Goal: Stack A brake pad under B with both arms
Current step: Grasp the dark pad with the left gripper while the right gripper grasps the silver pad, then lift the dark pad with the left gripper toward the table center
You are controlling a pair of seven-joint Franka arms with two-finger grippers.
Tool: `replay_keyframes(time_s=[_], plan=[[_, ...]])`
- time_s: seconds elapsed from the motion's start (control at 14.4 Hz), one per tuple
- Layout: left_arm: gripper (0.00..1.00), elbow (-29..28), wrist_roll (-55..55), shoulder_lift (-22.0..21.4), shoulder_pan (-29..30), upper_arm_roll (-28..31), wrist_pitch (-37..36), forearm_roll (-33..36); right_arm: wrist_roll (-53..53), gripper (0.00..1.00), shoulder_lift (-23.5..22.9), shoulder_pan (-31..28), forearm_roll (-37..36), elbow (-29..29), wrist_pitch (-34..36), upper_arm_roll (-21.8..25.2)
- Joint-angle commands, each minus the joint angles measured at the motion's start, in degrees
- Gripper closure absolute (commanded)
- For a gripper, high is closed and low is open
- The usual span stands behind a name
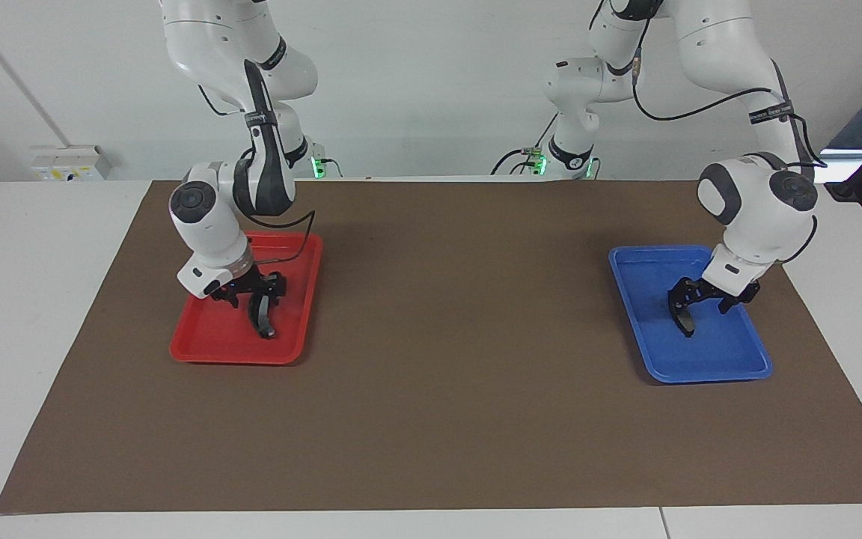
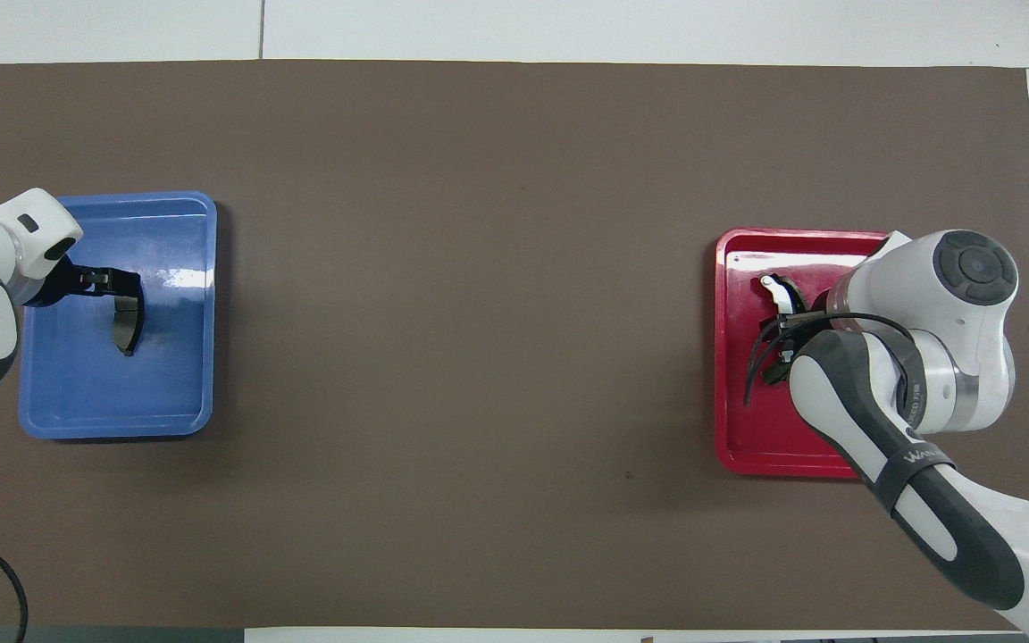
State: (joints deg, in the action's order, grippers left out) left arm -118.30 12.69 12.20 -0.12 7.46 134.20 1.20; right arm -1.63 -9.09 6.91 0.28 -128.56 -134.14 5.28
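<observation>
The A brake pad, small and dark grey, is in the blue tray toward the left arm's end of the table. My left gripper is still wide open and closing on its upper end, just above the tray floor. It also shows in the overhead view under the left gripper. B, the black crescent pad with a pale strip, is in the red tray. My right gripper is still wide open and closing on it, low in the tray. In the overhead view B is partly hidden by the right arm.
A brown mat covers the table between the two trays. The blue tray and the red tray lie at the mat's two ends. A loose black cable hangs from the right arm over the red tray.
</observation>
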Motion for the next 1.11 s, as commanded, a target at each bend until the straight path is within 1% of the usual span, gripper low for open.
replay_keyframes(time_s=[0.0, 0.14, 0.28, 0.35, 0.42, 0.49, 0.56, 0.63, 0.7, 0.77, 0.84, 0.97, 1.04], plan=[[0.03, -4.2, 0.8, -0.5, 0.5, -0.2, 4.7, 0.5, -1.3, 0.22, 0.0, -0.3, 0.3, -0.5, -1.0, -0.3], [0.03, -6.0, 0.7, -0.9, 0.8, -0.2, 5.7, 0.5, -1.4, 0.27, 0.0, -0.3, 0.3, -0.5, -0.9, -0.4], [0.07, -8.0, 0.4, -1.6, 0.7, -0.2, 7.5, 0.5, -1.4, 0.34, 0.0, -0.3, 0.3, -0.3, -0.5, -0.3], [0.08, -9.0, 0.3, -1.7, 0.7, -0.2, 9.0, 0.5, -1.4, 0.42, 0.0, -0.3, 0.3, -0.2, -0.3, -0.4], [0.13, -9.7, 0.1, -1.8, 0.7, -0.3, 10.1, 0.5, -1.7, 0.53, 0.0, -0.3, 0.3, 0.0, 0.4, -0.4], [0.18, -10.2, 0.1, -2.0, 0.7, -0.3, 10.6, 0.5, -1.9, 0.67, 0.1, -0.3, 0.3, 0.3, 1.6, -0.3], [0.29, -10.4, 0.1, -2.1, 0.7, -0.3, 10.5, 0.5, -1.8, 0.77, 0.2, -0.2, 0.3, 1.2, 2.7, -0.4], [0.54, -10.3, -0.1, -2.1, 0.7, -0.3, 10.2, 0.5, -2.0, 0.85, 0.4, -0.3, 0.3, 2.3, 4.2, -0.3], [0.8, -10.2, -0.1, -2.1, 0.8, -0.2, 10.1, 0.5, -2.0, 0.9, 0.7, -0.3, 0.3, 3.6, 6.1, -0.4], [0.93, -9.9, 0.0, -2.1, 0.8, -0.2, 9.9, 0.5, -2.1, 0.94, 0.8, -0.3, 0.3, 5.7, 9.0, -0.3], [0.99, -9.6, -0.1, -2.0, 0.7, -0.2, 9.7, 0.5, -2.0, 0.95, 1.4, -0.3, 0.3, 8.0, 12.0, -0.3], [0.99, -8.4, -0.1, -2.4, 0.3, -0.3, 8.3, 0.5, -2.0, 0.95, 2.4, -0.3, 0.3, 12.7, 17.7, -0.4], [0.99, -7.3, -0.1, -3.3, 0.0, -0.3, 5.9, 0.5, -2.0, 0.95, 2.8, -0.3, 0.3, 15.7, 21.3, -0.4]])
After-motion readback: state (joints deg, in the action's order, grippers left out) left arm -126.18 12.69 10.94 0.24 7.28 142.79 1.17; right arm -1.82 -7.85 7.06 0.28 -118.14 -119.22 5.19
